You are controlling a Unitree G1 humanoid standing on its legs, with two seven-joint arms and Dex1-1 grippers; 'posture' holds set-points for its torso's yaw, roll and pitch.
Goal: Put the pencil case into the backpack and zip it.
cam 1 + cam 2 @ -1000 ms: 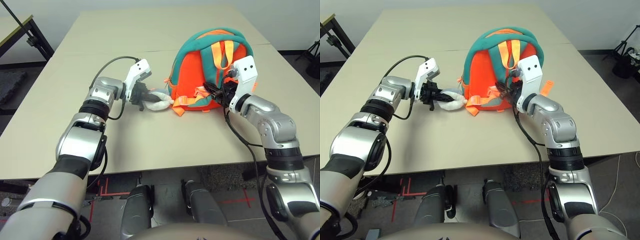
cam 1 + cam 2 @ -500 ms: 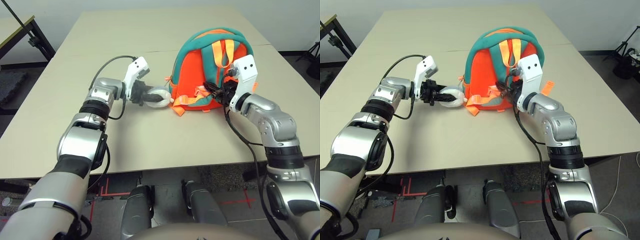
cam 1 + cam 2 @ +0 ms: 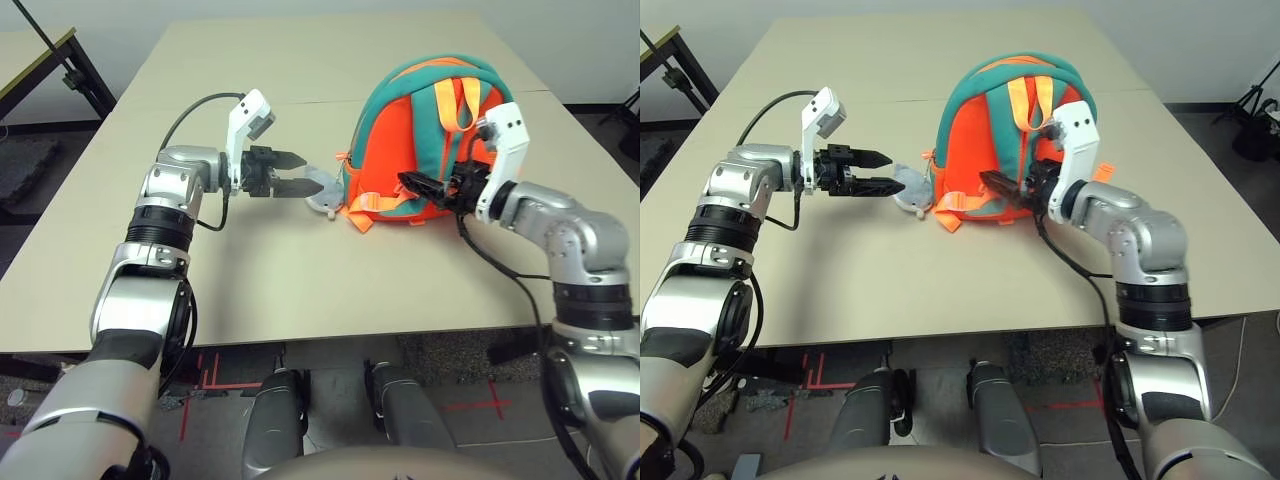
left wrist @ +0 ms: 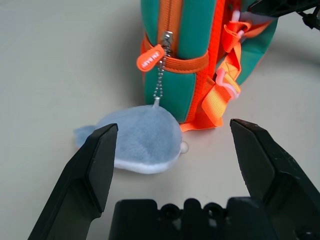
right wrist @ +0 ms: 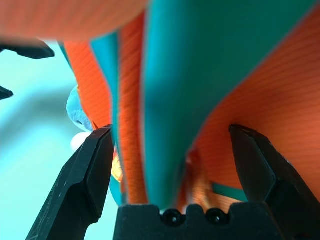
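Observation:
The orange backpack [image 3: 410, 150] with teal trim stands upright at the table's middle right, straps facing me. Its grey-white plush toy [image 4: 142, 142] lies on the table by the pack's left foot, hanging from a bead chain at the zipper pull [image 4: 149, 59]. My left gripper [image 3: 303, 172] is open, higher than the toy and just short of it, touching nothing. My right gripper [image 3: 996, 182] is open at the pack's lower front, its fingers [image 5: 97, 150] either side of a teal and orange strap [image 5: 165, 100]. The pencil case is out of view.
The beige table [image 3: 300, 270] has bare room in front of and to the left of the pack. A seam [image 3: 300, 100] crosses it behind the pack. A black frame [image 3: 75, 70] stands off the table's far left.
Both grippers opened. The left one let go of the plush toy, which now lies on the table, and rose a little. The right one released the straps and pulled back slightly.

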